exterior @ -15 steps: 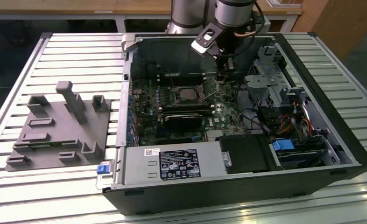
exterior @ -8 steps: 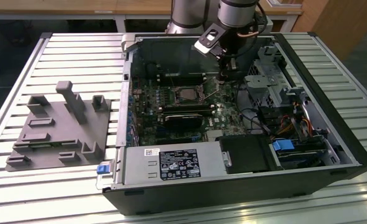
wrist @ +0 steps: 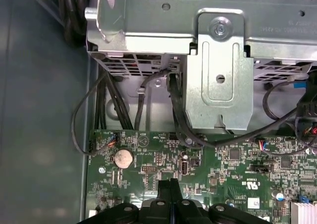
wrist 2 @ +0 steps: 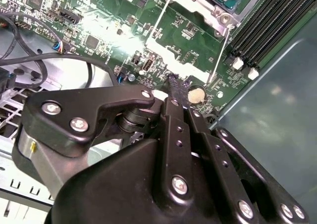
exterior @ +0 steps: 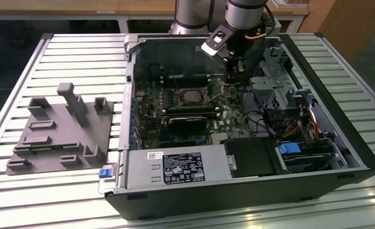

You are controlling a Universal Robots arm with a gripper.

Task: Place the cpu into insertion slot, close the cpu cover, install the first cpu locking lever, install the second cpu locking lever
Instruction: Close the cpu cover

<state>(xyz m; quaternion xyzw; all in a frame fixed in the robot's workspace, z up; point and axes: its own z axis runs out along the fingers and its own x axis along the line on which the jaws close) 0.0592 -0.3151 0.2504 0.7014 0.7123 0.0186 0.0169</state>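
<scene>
Lever stage, I reckon: cpu (exterior: 191, 97) sits mid-board under the cpu cover (wrist 2: 195, 6), gripper (wrist 2: 173, 85) pinched closed on nothing, tips near a thin locking lever (wrist 2: 220, 50). Catching that wire needs careful aim.

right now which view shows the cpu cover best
The exterior view: the whole cpu cover sits in frame on the board. The second wrist view catches one corner; the first wrist view faces the board edge and drive cage.
</scene>
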